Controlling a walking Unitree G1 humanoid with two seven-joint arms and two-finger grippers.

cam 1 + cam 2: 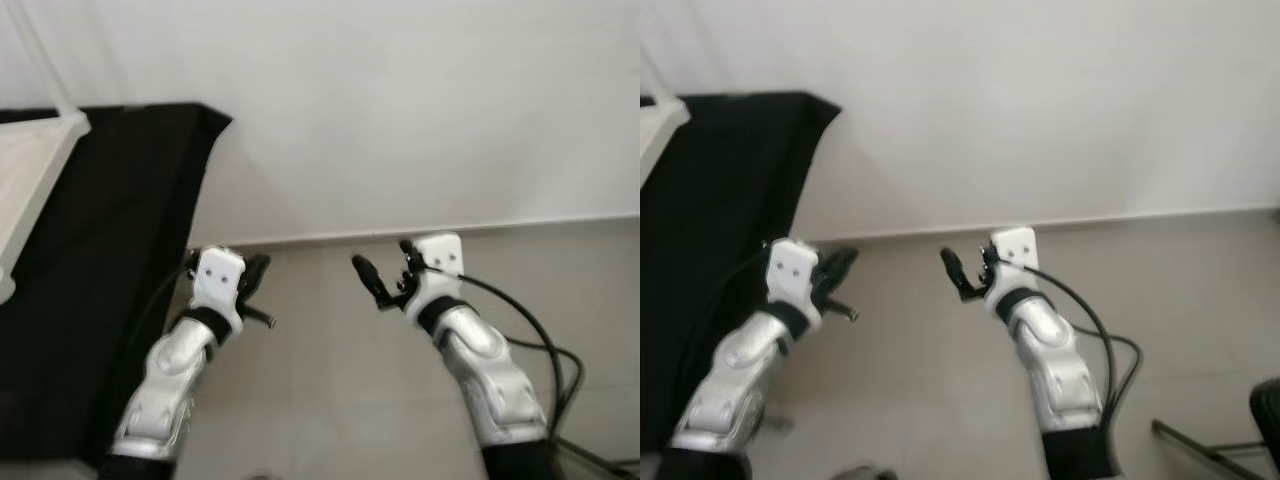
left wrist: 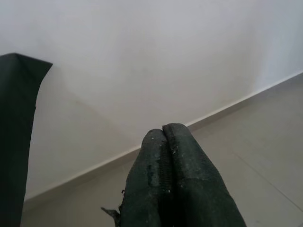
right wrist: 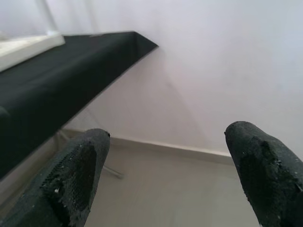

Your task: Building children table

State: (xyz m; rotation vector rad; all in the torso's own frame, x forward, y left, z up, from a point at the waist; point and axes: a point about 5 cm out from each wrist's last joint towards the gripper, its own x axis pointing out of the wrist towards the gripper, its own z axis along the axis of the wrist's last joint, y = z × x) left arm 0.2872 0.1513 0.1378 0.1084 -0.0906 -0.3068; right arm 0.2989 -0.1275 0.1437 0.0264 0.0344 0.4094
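L gripper (image 1: 262, 290) closed, R gripper (image 3: 165, 175) spread, prob white board (image 1: 25, 170) on black table (image 1: 110, 250)

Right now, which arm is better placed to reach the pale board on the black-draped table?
Left, probably. The left gripper, fingers shut, sits beside the black-draped table holding the pale board; the open right gripper is farther away.

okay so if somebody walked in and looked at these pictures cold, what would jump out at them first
First, the two silver arms raised over the beige tiled floor facing a bare white wall: the left gripper has its fingers pressed shut on nothing, and the right gripper is spread open. Next, the table draped in black cloth on the robot's left, with a pale wooden piece lying on its far end.
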